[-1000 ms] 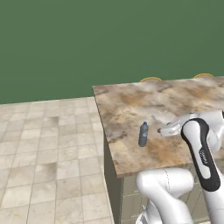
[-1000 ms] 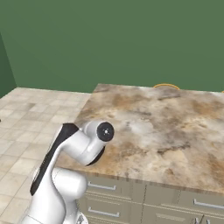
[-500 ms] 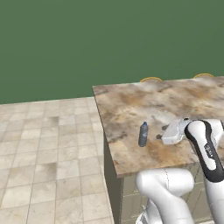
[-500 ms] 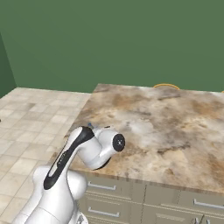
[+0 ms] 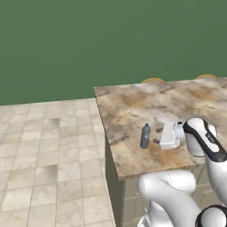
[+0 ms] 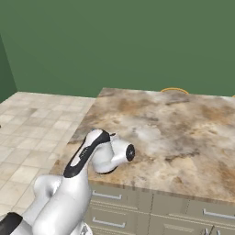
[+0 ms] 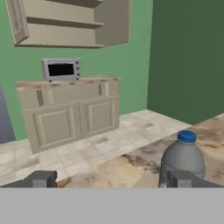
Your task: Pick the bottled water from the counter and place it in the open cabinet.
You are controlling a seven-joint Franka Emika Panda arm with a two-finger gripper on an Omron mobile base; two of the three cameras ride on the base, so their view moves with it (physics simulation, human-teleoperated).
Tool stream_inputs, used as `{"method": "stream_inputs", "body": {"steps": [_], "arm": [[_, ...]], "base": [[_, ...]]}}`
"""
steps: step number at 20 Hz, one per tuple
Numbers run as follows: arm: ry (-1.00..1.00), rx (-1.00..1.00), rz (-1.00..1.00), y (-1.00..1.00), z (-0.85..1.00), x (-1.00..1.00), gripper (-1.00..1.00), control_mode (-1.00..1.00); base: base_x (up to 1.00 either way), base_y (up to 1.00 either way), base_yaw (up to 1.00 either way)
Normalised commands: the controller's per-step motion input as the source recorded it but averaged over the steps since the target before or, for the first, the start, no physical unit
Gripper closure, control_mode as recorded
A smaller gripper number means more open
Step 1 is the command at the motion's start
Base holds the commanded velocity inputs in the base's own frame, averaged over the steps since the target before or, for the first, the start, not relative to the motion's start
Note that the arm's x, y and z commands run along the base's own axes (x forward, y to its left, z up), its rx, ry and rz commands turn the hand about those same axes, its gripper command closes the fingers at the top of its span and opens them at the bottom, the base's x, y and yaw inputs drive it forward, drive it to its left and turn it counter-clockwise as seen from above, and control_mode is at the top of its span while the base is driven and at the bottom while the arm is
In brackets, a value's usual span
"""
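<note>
Counter: bottled water upright just beside wide-spread, empty pincer.

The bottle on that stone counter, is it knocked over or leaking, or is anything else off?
Nothing stands out. The bottled water stands upright and capped on the counter, with no spill around it. The gripper sits open beside it.

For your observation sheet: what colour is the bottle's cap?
Blue; the bottle shows it best in the hand view.

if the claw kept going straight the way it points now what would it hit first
Probably the bottled water: it stands upright just ahead, by one fingertip of the open claw, off centre. Depth is unclear, so the claw might pass beside it.
</note>
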Motion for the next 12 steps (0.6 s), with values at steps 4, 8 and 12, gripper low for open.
{"method": "stream_inputs", "body": {"steps": [4,8,12], "arm": [[-0.01,0.01,0.04,-0.19,-0.05,0.10,-1.00,-1.00],[-0.01,0.00,0.00,-0.21,-0.04,0.00,-1.00,-1.00],[0.00,0.00,0.01,-0.06,-0.07,0.13,-1.00,-1.00]], "base": [[0.00,0.00,0.00],[0.00,0.00,0.00],[0.00,0.00,0.00]]}}
